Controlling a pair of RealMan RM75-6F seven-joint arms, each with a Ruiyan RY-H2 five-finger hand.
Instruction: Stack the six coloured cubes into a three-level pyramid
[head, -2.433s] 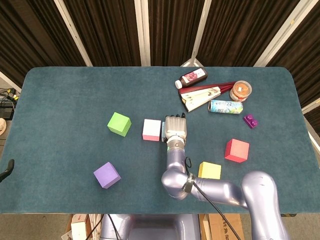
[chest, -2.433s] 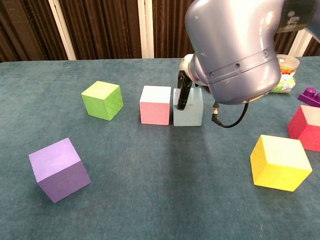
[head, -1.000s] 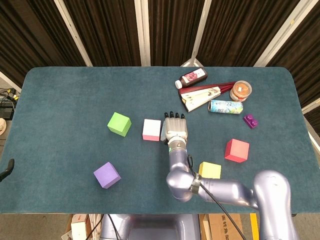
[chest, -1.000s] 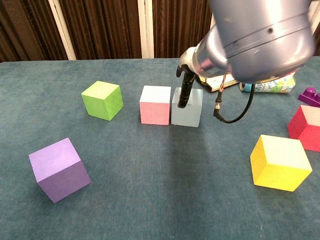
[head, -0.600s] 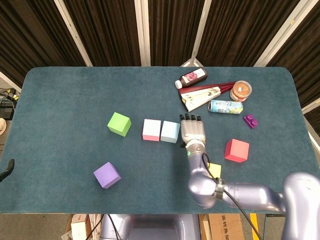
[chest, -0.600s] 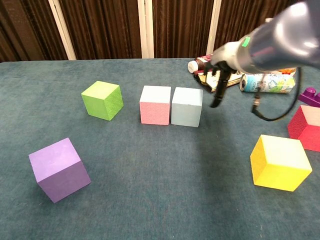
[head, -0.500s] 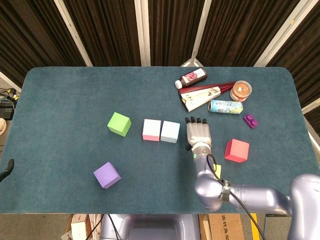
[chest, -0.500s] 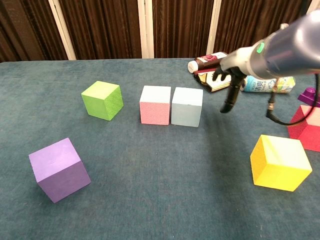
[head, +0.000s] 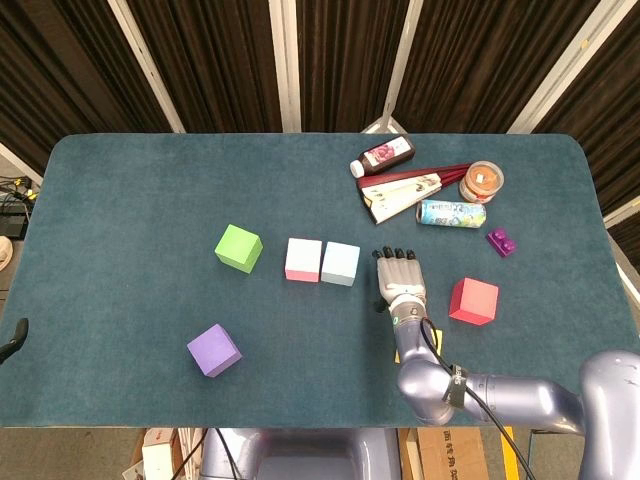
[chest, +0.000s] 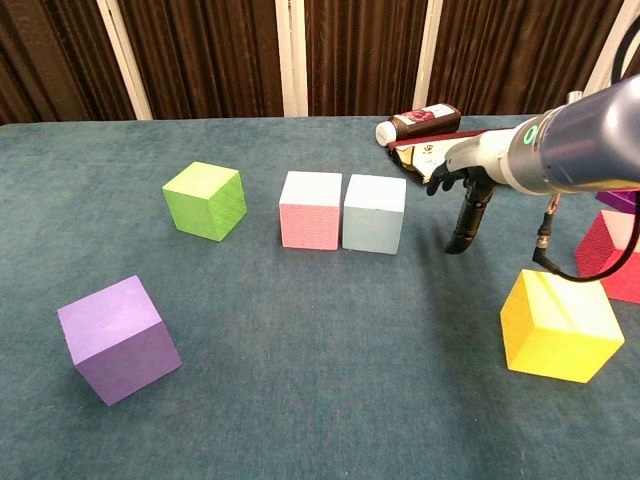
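The pink cube (head: 303, 260) (chest: 310, 210) and the light blue cube (head: 340, 264) (chest: 374, 213) stand side by side, touching, at mid-table. The green cube (head: 238, 248) (chest: 205, 200) sits to their left. The purple cube (head: 214, 350) (chest: 118, 338) lies near the front left. At the front right is the yellow cube (chest: 560, 325), and the red cube (head: 473, 301) (chest: 612, 250) is behind it. My right hand (head: 400, 278) (chest: 465, 205) hovers right of the blue cube, clear of it, fingers extended and holding nothing. In the head view its arm hides most of the yellow cube. Only a fingertip of my left hand shows, at the head view's left edge.
Clutter sits at the back right: a dark bottle (head: 383, 155), a partly open folding fan, an orange-lidded jar (head: 482, 181), a printed can (head: 451, 213) and a small purple toy brick (head: 501, 241).
My right hand has come off the light blue cube and moved right and toward the front. The blue cube stays against the pink one.
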